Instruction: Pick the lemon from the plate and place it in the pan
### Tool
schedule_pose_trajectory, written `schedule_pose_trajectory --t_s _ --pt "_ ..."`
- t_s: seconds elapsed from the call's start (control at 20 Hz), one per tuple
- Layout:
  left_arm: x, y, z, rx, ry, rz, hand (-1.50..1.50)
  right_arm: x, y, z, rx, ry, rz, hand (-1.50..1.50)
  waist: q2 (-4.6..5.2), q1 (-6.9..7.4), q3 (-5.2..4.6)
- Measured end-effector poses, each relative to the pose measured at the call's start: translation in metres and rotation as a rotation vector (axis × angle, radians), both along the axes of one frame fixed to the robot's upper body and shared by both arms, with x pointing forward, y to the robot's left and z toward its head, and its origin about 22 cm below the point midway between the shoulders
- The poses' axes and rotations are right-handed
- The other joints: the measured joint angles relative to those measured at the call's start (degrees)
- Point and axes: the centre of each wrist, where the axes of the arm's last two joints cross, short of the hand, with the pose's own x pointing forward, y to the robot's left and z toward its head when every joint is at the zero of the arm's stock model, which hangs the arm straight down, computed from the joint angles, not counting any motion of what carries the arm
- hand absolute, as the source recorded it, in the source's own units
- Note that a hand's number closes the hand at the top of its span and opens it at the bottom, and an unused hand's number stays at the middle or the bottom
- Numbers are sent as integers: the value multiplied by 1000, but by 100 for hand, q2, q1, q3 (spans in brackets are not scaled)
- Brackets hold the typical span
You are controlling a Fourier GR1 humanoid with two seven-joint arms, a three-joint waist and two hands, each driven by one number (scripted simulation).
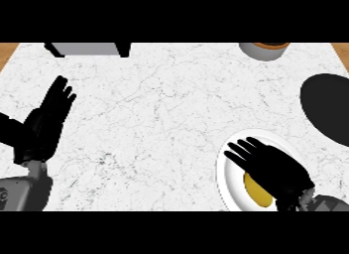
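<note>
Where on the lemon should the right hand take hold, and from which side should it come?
Probably across the narrow middle of the lemon, coming from above. It lies flat on the white plate, long axis toward the far edge, and the open right hand hangs over it, hiding part.

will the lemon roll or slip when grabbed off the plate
Probably apt to roll: the lemon looks rounded and smooth. The flat plate offers little to stop it, so a nudge may slide it. Likely stiff under the right hand over it.
</note>
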Motion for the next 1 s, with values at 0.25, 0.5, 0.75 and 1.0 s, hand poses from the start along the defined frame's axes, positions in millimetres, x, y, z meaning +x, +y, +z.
schedule_pose_trajectory --t_s 0.25,0.5,0.75,1.0 --pt "-6 0 0 0 -3 -2 0 9 2 -16 8 19 -8 -150 0 7 1" --pt "-4 -3 1 -4 5 0 0 2 12 -33 20 47 19 150 -2 3 -2" --pt "-9 1 -3 1 -7 2 0 9 13 -44 59 19 79 150 -32 7 -29" --pt "-9 0 0 0 -3 1 0 15 12 -49 104 11 102 150 -45 4 -37"
